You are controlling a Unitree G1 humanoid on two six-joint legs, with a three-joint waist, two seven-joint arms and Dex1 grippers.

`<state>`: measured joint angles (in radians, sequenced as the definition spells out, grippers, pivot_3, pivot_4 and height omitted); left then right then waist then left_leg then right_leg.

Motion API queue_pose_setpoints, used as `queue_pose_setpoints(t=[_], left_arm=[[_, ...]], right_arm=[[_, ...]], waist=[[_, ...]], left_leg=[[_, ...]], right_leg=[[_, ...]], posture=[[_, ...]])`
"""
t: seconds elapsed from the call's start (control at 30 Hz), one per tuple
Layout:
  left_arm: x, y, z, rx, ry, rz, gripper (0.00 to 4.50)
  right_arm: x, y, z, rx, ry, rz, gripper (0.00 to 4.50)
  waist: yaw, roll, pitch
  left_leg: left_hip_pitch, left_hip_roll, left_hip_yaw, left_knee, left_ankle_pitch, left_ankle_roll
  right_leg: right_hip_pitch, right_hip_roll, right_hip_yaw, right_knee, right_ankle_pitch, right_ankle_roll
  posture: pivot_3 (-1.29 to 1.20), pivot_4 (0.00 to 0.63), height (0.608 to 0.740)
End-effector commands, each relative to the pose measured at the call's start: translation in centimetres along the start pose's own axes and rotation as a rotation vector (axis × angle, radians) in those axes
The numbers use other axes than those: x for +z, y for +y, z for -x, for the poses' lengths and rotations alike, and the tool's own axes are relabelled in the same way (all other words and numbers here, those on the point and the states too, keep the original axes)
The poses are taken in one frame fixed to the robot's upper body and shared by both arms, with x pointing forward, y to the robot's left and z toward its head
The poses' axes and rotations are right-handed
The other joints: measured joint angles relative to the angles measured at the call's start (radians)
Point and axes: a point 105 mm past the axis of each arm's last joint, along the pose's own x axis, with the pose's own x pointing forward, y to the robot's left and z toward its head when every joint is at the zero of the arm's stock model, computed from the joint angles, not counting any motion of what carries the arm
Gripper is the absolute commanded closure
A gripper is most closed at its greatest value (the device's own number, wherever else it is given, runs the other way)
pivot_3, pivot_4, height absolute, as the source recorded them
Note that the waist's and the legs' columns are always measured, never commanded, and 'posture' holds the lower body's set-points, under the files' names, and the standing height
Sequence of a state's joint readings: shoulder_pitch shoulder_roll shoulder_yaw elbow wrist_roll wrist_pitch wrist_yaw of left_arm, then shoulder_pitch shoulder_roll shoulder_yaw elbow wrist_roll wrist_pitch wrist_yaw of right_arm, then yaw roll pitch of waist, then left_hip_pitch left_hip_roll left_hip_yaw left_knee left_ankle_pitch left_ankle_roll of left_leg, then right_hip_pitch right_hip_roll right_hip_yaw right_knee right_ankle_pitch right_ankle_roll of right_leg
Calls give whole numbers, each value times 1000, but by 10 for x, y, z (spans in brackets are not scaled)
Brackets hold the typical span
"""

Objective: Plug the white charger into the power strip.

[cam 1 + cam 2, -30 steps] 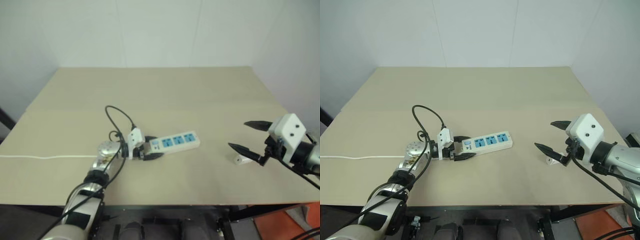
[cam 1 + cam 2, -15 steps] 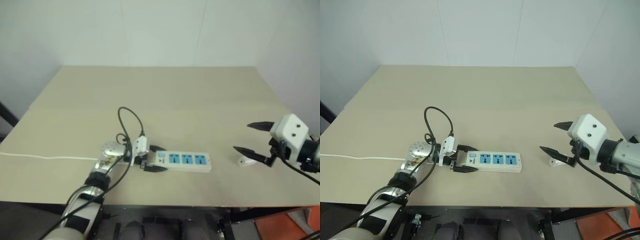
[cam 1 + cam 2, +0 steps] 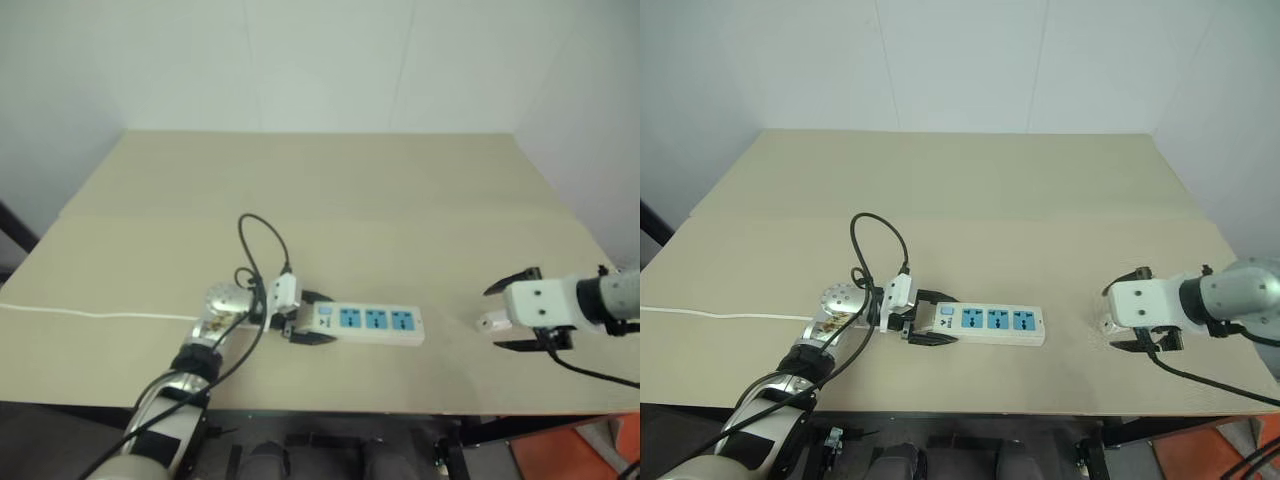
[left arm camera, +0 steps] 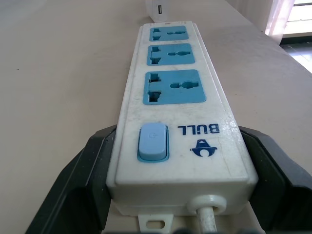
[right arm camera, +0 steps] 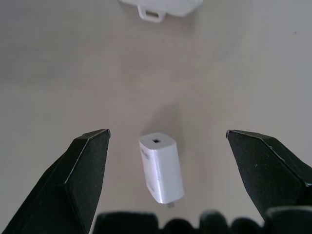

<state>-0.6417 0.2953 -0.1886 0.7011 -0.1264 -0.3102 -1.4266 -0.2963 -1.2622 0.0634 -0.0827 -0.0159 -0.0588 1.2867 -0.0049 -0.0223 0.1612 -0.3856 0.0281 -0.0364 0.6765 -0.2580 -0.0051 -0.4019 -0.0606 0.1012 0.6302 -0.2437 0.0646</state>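
1. Left gripper (image 4: 161, 214) clamped on the switch end of the power strip (image 3: 990, 324), one black finger (image 4: 73, 185) pressed against each long side, cord leaving between them
2. Right gripper (image 5: 168, 146) spread wide, holding nothing, one fingertip (image 5: 90, 146) on either side of the white charger (image 5: 161, 168) without touching it
3. Charger lying on its side on the table (image 3: 970, 190), well off the strip's far end, away from the switch
4. Strip flat on the table, three blue sockets facing up, its thin white cord (image 3: 720, 316) running off past the switch end
5. Against a second ago: strip swung round from a slant to lie level near the table's front edge; right gripper lowered and rolled over the charger, from beside it to astride it; charger itself unmoved
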Motion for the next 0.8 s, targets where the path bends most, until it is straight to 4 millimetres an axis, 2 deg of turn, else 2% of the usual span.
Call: queue_pose_setpoints(t=[0.03,0.4,0.8], left_arm=[[-5,-10,-11,-61,22,28,1195],[-3,-7,-12,-64,30,20,1195],[-4,-7,-9,-38,23,24,1195]], right_arm=[[-2,-1,-5,56,12,48,0],[-18,-5,-34,239,92,101,0],[-34,-9,-46,325,150,118,0]], waist=[[1,0,0],[7,1,0],[9,1,0]], left_leg=[[0,0,0,0,0,0],[0,0,0,0,0,0],[0,0,0,0,0,0]], right_leg=[[0,0,0,0,0,0],[0,0,0,0,0,0],[0,0,-1,1,0,-1]], posture=[[0,150,740],[0,150,740],[0,150,740]])
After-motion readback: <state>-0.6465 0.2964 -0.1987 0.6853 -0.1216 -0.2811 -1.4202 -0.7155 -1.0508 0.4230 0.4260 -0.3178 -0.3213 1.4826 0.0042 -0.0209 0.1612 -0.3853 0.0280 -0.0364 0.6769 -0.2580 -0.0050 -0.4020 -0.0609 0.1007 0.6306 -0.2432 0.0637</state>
